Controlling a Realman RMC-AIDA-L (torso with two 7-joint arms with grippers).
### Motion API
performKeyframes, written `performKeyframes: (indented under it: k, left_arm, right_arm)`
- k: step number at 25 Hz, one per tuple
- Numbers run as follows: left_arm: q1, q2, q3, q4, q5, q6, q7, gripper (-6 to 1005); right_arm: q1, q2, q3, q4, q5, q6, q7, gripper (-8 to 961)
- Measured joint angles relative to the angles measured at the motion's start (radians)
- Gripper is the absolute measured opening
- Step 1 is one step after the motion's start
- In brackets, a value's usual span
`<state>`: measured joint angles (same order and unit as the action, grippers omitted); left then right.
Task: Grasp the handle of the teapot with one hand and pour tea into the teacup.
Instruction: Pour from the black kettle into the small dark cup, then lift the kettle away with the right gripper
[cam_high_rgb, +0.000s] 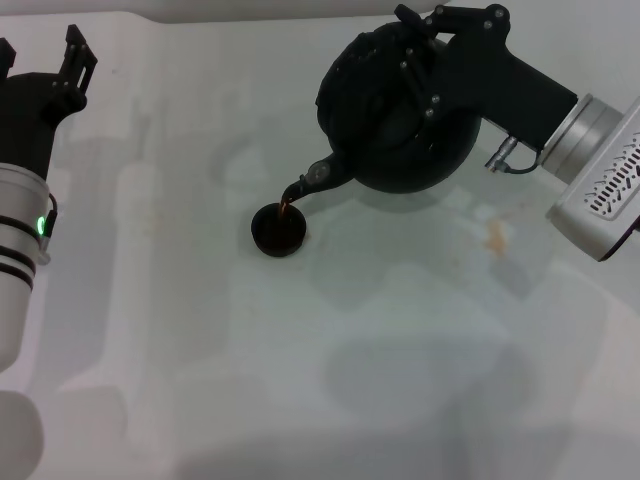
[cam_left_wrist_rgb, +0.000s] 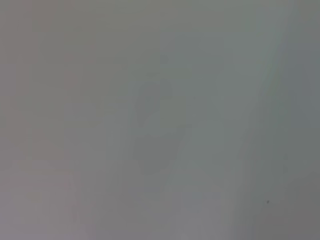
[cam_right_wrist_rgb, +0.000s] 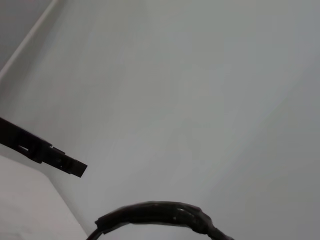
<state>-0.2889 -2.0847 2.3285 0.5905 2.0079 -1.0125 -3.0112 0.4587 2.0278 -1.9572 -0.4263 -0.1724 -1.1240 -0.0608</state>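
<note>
- The right hand (cam_high_rgb: 440, 40), reaching in from the far right, is clamped on the handle (cam_high_rgb: 405, 62) of the teapot (cam_high_rgb: 400, 120), holding it tipped over the white tabletop (cam_high_rgb: 400, 350).
- Brown tea (cam_high_rgb: 287, 206) runs from the spout into the teacup (cam_high_rgb: 279, 229) just below: pouring is underway.
- Next, judge the fill, then tilt the pot upright.
- The left hand (cam_high_rgb: 75, 60) hovers parked at far left, fingers spread wide.
</note>
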Motion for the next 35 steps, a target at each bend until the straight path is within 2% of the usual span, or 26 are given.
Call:
performKeyframes:
  k: [35]
  left_arm:
    - [-0.019, 0.002, -0.002, -0.009, -0.015, 0.0, 0.0, 833]
  right_arm:
    - [0.0, 0.0, 0.0, -0.01, 0.001, -0.013, -0.115, 120]
